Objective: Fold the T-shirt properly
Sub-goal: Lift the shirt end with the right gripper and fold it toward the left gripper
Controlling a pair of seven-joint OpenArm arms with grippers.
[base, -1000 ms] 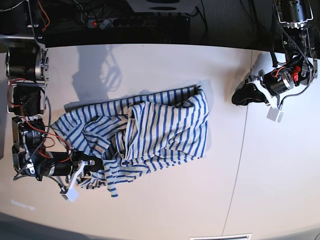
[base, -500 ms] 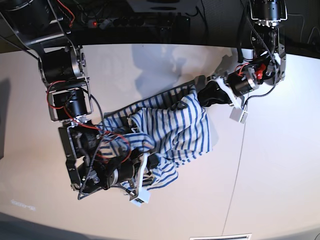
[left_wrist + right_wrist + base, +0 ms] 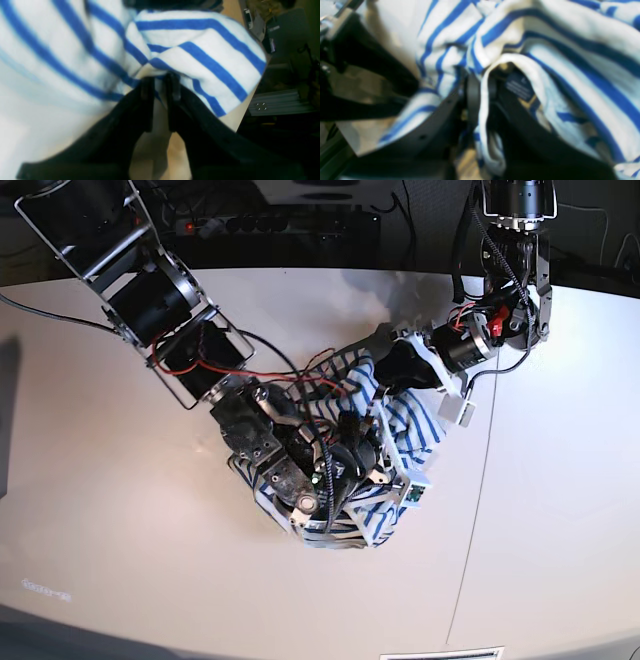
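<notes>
The T-shirt (image 3: 415,425), white with blue stripes, is bunched in a heap at the middle of the table. In the base view my right arm reaches in from the left, and my right gripper (image 3: 362,438) is buried in the heap. The right wrist view shows that gripper (image 3: 481,82) shut on the shirt's white neck edge (image 3: 485,75), beside the dark label (image 3: 520,86). My left gripper (image 3: 388,368) comes in from the right. In the left wrist view it (image 3: 160,76) is part open at a fold of the T-shirt (image 3: 200,50).
The white table (image 3: 120,510) has a seam (image 3: 488,480) running down its right part. A power strip (image 3: 280,225) and cables lie beyond the back edge. Both arms cross over the table's middle, and red wires (image 3: 200,365) run along the right arm.
My right arm has swept from the left edge to the middle, dragging the spread shirt into a bunch. My left gripper came in from the right and reached the shirt's upper edge.
</notes>
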